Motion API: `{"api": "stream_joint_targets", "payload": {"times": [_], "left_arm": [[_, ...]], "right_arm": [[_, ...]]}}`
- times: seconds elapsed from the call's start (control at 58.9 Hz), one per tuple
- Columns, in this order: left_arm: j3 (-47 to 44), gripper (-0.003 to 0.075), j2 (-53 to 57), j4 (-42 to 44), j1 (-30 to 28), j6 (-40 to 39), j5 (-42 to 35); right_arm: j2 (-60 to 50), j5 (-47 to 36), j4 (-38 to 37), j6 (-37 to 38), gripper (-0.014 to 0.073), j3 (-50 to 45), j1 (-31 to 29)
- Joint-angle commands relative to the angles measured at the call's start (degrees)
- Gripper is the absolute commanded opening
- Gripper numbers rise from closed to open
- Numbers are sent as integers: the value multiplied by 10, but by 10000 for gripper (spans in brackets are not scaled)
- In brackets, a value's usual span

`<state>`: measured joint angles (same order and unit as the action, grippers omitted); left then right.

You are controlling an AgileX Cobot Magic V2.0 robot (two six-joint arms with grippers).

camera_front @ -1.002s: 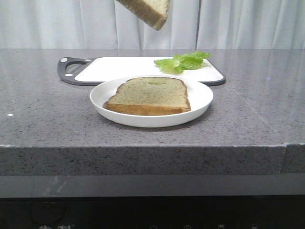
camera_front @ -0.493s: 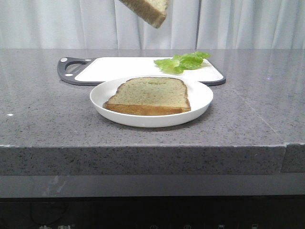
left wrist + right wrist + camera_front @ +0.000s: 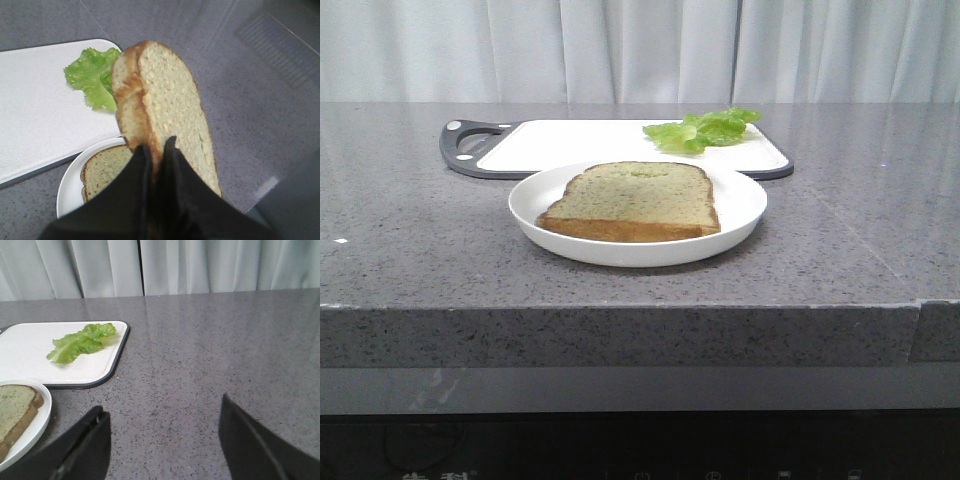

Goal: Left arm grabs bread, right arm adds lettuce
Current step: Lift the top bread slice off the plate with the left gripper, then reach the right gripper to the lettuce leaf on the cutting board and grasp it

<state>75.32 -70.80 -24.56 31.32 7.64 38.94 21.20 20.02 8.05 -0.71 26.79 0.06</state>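
The bread (image 3: 165,105) has risen out of the front view, pinched in the left tool (image 3: 156,150); lettuce (image 3: 82,342) lies at ten o'clock from the wide-open, empty right tool (image 3: 165,440).

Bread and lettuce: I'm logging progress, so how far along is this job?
Done: the left gripper is shut on the bread, held up above the plate. In hand: nothing more; the right gripper is open over bare counter. Left: the lettuce lies untouched on the cutting board.
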Motion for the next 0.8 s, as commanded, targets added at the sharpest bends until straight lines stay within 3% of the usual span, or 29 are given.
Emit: {"api": "stream_joint_targets", "payload": {"times": [0.0, 0.476, 0.781], "left_arm": [[-4, -20, 42, -10, 1, 2, -34], [-135, -20, 217, -10, 1, 2, -43], [-187, -20, 277, -10, 1, 2, -39]], "right_arm": [[40, -50, -5, -6, 487, 30, -5], [335, -53, -5, -31, 487, 203, 61], [550, -35, -5, -92, 487, 400, 124]]}}
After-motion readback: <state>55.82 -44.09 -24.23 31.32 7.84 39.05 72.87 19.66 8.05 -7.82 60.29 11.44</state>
